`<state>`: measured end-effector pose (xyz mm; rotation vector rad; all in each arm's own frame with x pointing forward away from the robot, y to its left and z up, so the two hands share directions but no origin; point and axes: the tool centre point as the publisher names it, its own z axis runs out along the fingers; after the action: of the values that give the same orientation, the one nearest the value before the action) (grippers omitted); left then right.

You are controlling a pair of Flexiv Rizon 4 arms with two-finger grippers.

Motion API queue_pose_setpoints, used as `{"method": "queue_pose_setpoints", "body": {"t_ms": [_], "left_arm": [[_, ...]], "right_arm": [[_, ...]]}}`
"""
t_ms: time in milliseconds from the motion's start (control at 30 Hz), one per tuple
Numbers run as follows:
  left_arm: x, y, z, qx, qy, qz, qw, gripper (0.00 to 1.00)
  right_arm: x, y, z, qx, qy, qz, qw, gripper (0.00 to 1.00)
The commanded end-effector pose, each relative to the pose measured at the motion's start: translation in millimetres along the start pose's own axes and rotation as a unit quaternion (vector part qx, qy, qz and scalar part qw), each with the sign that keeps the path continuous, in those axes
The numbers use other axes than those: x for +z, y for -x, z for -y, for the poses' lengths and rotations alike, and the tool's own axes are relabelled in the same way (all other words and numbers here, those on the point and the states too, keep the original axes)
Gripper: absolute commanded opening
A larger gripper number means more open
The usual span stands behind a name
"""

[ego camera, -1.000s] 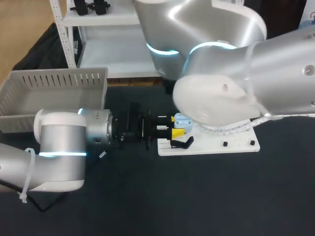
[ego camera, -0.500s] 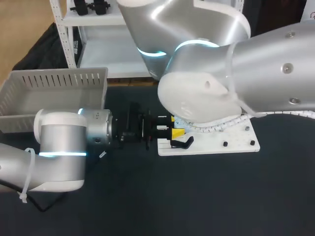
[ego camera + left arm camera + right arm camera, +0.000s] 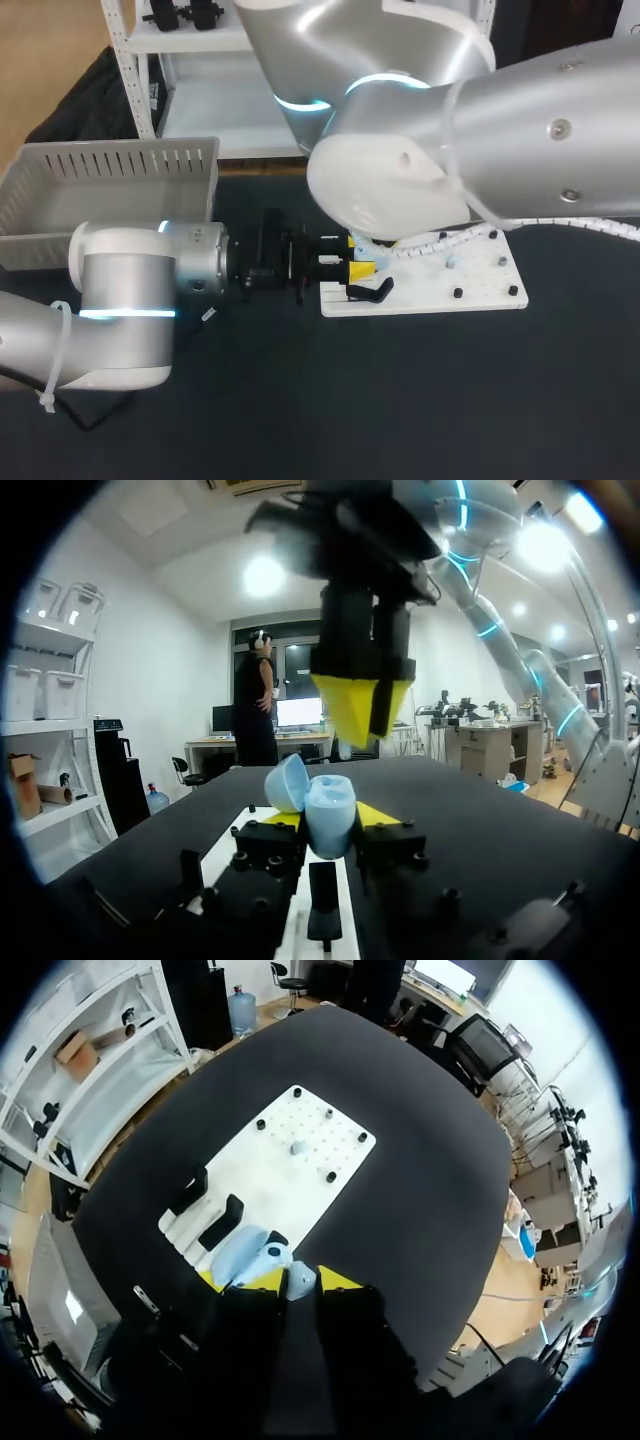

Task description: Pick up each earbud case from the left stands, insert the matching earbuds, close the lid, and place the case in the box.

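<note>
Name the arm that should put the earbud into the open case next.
Right. The right gripper hangs above the open case with an earbud between its fingers. The left gripper is shut on the case, so it is busy.

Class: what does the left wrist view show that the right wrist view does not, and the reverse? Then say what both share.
Only the left wrist view: the right fingers from outside, hanging above the case, and the left fingers touching it on both sides. Only the right wrist view: the whole plate from above, with its pegs, and the earbud gripped between the right fingers. Both: the blue case, lid open.
</note>
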<state>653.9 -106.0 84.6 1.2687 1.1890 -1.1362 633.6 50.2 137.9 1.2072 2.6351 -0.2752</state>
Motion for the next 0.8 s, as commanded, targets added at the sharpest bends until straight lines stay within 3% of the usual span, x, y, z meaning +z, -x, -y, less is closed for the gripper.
{"method": "queue_pose_setpoints", "body": {"t_ms": [33, 800], "left_arm": [[0.2, -0.4, 1.4, 0.001, 0.003, 0.001, 1.0, 0.0], [0.2, -0.4, 1.4, 0.001, 0.003, 0.001, 1.0, 0.0]], "right_arm": [[2.3, 0.1, -7.5, 0.0, -0.01, -0.001, 1.0, 0.0], [12.1, 3.5, -10.9, 0.005, -0.029, -0.009, 1.0, 0.0]]}}
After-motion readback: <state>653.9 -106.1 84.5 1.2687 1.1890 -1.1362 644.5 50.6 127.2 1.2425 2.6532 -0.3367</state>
